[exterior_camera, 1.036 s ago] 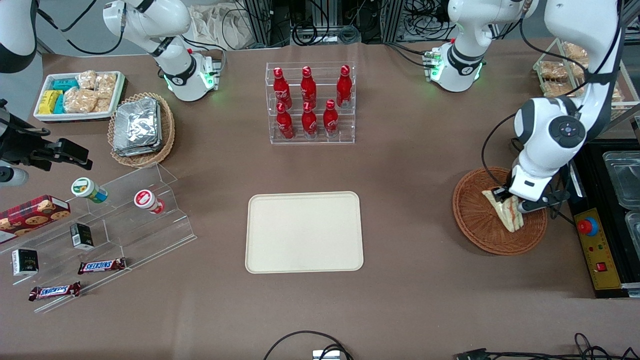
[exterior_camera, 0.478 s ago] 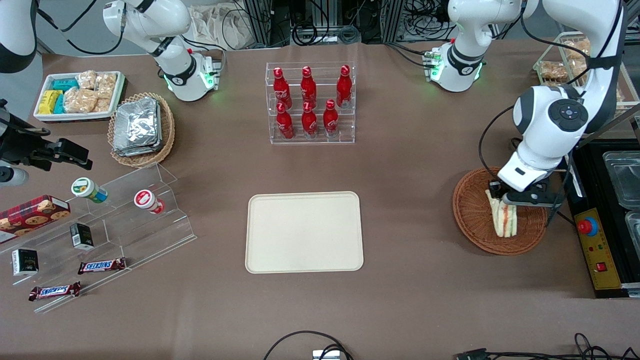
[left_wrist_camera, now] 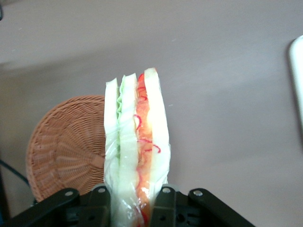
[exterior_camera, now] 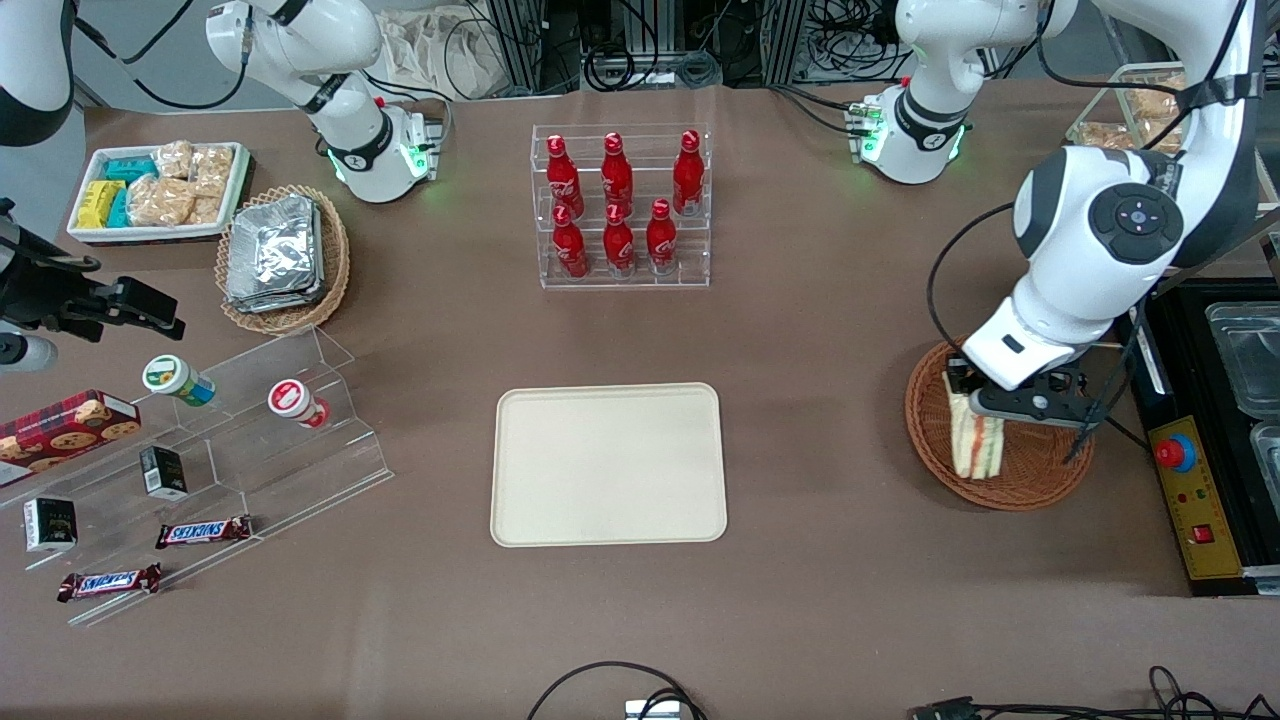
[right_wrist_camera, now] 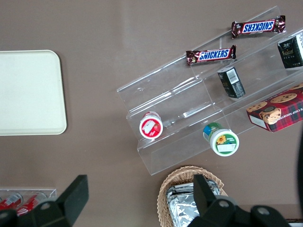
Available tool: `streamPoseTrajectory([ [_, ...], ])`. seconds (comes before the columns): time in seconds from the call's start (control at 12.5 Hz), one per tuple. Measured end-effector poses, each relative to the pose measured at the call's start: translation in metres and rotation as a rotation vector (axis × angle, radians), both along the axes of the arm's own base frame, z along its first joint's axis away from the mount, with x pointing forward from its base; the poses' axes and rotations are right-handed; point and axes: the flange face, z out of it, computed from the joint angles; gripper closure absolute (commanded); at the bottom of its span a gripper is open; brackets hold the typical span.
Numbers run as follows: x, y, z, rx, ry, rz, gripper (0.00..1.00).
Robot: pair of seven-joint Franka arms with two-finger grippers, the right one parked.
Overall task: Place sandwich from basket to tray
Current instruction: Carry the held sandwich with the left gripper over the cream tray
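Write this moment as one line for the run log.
stage: carry | gripper: shut on sandwich, lifted above basket | tray: bare, nothing placed yet

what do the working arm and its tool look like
The left arm is glossy white with rounded joints, a dark grey round cap with small buttons, and black cables looping alongside. Its tool, above the basket, is black with two fingers.

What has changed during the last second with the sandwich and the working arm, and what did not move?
The pincer, shut on the sandwich, has lifted it off the basket floor and carried it toward the tray; it now hangs over the basket's rim. Basket, tray and the cola bottles stayed in place.
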Motion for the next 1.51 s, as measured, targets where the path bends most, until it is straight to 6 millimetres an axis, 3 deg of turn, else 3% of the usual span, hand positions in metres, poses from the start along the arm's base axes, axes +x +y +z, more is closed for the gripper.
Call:
streamPoseTrajectory([
  [0.32,0.017,-0.082,0.026,-0.062,0.017,0.052,0.82],
  [0.64,0.021,-0.169,0.021,-0.112,0.012,0.084,0.82],
  [1.12,0.025,-0.283,-0.053,-0.089,0.018,0.146,0.83],
  [1.51,0.032,-0.317,-0.104,-0.115,0.054,0.135,0.83],
])
